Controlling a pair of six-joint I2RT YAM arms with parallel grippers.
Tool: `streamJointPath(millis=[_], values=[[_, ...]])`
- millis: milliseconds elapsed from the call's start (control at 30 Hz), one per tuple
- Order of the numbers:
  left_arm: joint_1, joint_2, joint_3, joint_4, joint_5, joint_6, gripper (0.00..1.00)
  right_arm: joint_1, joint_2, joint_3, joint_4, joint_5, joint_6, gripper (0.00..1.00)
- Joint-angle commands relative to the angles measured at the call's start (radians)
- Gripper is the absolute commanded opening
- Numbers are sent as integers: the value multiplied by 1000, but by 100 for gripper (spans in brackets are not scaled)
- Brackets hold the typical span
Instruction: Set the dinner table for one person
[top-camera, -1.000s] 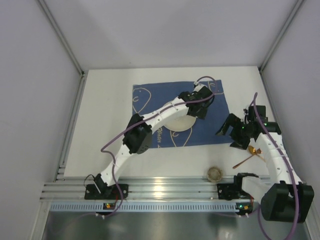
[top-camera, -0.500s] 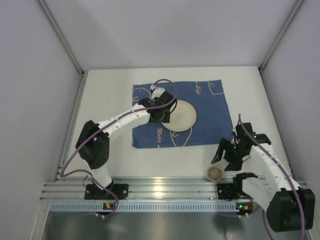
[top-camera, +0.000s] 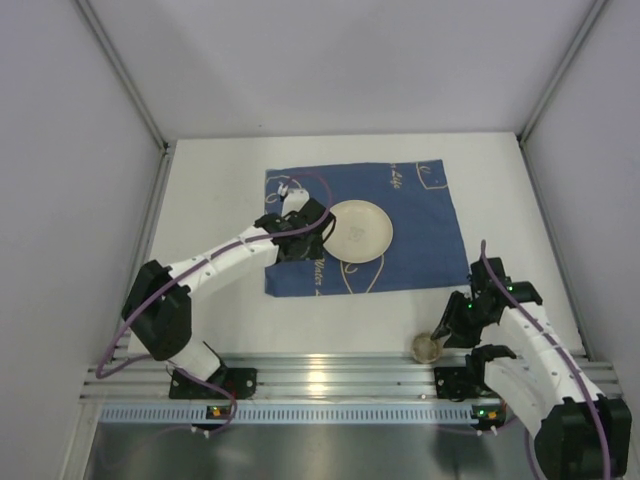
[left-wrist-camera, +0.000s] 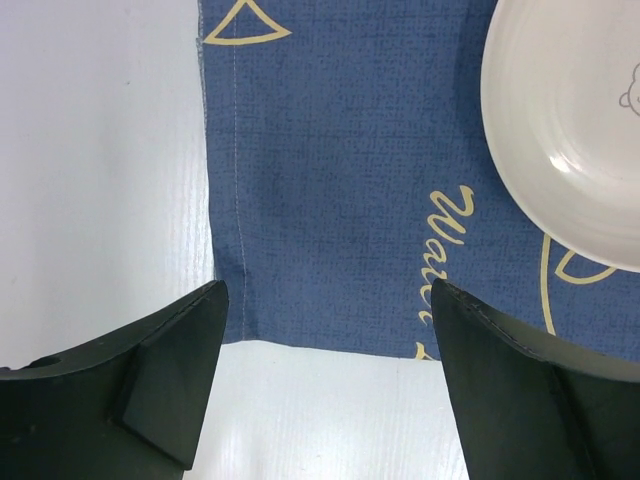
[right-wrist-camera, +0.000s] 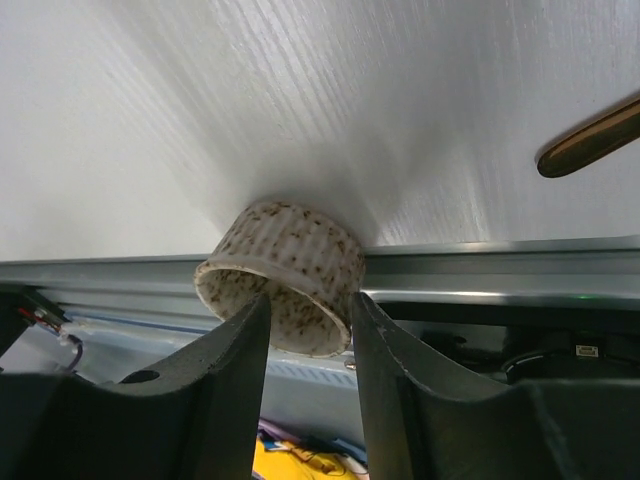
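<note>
The white dinner table (top-camera: 210, 250) carries a blue cloth (top-camera: 420, 230) with a cream plate (top-camera: 358, 231) on it. My left gripper (top-camera: 318, 232) hovers at the plate's left edge, jaws wide apart; in the left wrist view it (left-wrist-camera: 325, 370) hangs over the cloth's (left-wrist-camera: 340, 180) near hem with nothing between the fingers, the plate (left-wrist-camera: 570, 120) off to the right. A small speckled cup (top-camera: 428, 346) sits by the rail. My right gripper (right-wrist-camera: 310, 320) straddles the cup's (right-wrist-camera: 285, 275) wall, one finger at its mouth and one outside, jaws half closed with a gap still showing.
A ribbed aluminium rail (top-camera: 300, 375) runs along the table's near edge, just in front of the cup. The tip of a golden-brown utensil (right-wrist-camera: 590, 148) lies on the table to the right of the cup. Grey walls enclose the table on three sides.
My left arm swung left off the plate, uncovering it. The right arm came down toward the rail to the cup, and its jaws narrowed around the cup's wall.
</note>
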Motion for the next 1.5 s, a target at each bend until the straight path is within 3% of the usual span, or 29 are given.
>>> streamJointPath(millis=[0, 100, 200, 233, 333, 400, 567, 667, 867, 1067, 1267, 1300, 1467], values=[[2, -52, -18, 30, -35, -22, 87, 28, -4, -3, 16, 15, 18, 39], [2, -50, -12, 26, -35, -19, 87, 47, 11, -3, 26, 22, 27, 39], [4, -44, -8, 31, -32, -16, 86, 80, 49, -9, 53, 32, 43, 33], [5, -43, -6, 34, -30, -14, 86, 101, 60, -14, 75, 40, 50, 26], [7, -26, 0, 40, -20, -14, 86, 145, 114, -5, 119, 58, 63, 19], [5, -15, 2, 48, -10, -13, 86, 169, 149, 6, 136, 74, 73, 2], [18, -8, -11, 59, 17, -10, 83, 187, 212, 128, 127, 127, 38, 0], [19, -23, -43, 65, 29, -7, 81, 187, 250, 320, 84, 208, 14, 0], [21, -58, -156, 105, 78, -47, 75, 108, 495, 766, 44, 304, -51, 0], [25, -64, -210, 125, 135, -63, 73, 21, 920, 1153, 73, 299, -59, 0], [28, -70, -187, 83, 140, -48, 71, 8, 1292, 1587, 46, 253, 69, 0], [31, -69, -167, 70, 140, -30, 71, 8, 1433, 1849, -27, 259, 116, 0], [38, -63, -139, 49, 137, -11, 71, -6, 1559, 1942, -42, 252, 181, 0]])
